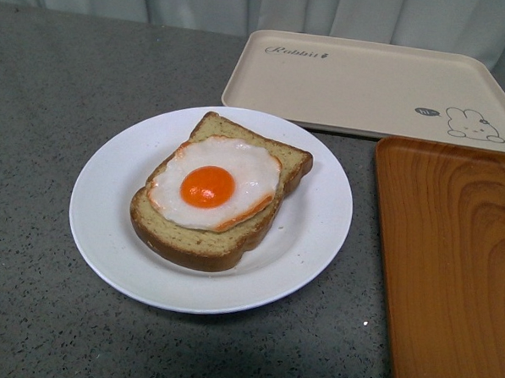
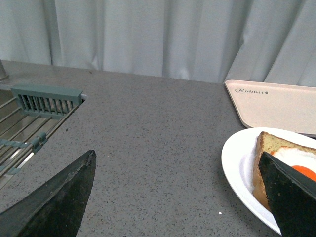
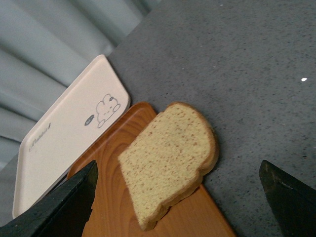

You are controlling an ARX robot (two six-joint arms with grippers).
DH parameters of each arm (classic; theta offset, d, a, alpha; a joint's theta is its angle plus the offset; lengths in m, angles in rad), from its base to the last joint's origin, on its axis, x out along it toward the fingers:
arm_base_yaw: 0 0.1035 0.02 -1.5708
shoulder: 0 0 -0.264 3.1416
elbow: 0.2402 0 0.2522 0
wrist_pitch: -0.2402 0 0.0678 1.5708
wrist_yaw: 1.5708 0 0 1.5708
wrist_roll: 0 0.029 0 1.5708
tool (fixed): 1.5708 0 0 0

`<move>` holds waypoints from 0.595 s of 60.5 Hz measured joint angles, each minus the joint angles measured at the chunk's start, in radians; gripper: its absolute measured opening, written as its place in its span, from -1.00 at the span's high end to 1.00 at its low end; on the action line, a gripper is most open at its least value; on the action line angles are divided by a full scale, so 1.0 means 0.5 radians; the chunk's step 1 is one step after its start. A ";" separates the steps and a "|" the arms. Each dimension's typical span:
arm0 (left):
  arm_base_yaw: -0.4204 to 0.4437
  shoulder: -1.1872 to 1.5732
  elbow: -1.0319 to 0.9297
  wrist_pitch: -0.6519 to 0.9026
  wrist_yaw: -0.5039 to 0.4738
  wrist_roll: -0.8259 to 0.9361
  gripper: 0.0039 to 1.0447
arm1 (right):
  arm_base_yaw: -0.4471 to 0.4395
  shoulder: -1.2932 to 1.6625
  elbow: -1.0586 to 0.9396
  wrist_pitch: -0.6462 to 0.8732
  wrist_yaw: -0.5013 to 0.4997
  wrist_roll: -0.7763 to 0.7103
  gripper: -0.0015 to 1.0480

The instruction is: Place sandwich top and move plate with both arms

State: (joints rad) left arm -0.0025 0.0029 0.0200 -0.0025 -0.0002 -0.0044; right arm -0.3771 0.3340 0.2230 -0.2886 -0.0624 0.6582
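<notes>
The white plate (image 1: 118, 161) sits in the middle of the grey counter and carries a bread slice topped with a fried egg (image 1: 210, 187). In the right wrist view, the sandwich top (image 3: 170, 158), a bare tan speckled slice, lies on the wooden tray (image 3: 113, 207), overhanging its edge. My right gripper (image 3: 177, 197) hangs open above that slice, with its fingers (image 3: 64, 207) wide apart. My left gripper (image 2: 180, 197) is open over bare counter, beside the plate (image 2: 239, 165). Neither arm shows in the front view.
A beige rabbit tray (image 1: 368, 81) lies behind the plate. The wooden tray (image 1: 452, 267) fills the right side of the counter. A sink with a grey-green rack (image 2: 44, 101) shows in the left wrist view. Curtains hang along the back.
</notes>
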 joint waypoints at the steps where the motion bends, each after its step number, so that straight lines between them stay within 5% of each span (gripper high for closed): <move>1: 0.000 0.000 0.000 0.000 0.000 0.000 -0.88 | -0.010 0.000 0.001 0.002 -0.002 0.000 -0.83; 19: 0.000 0.000 0.000 0.000 0.000 0.000 -0.88 | -0.063 0.021 0.010 -0.011 -0.042 -0.066 -0.83; 36: 0.000 0.000 0.000 0.000 0.000 0.000 -0.88 | -0.729 0.687 0.389 0.067 -0.467 -0.367 -0.83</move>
State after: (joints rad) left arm -0.0025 0.0029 0.0200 -0.0025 -0.0002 -0.0044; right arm -0.7414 0.6777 0.4175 -0.2550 -0.2958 0.4747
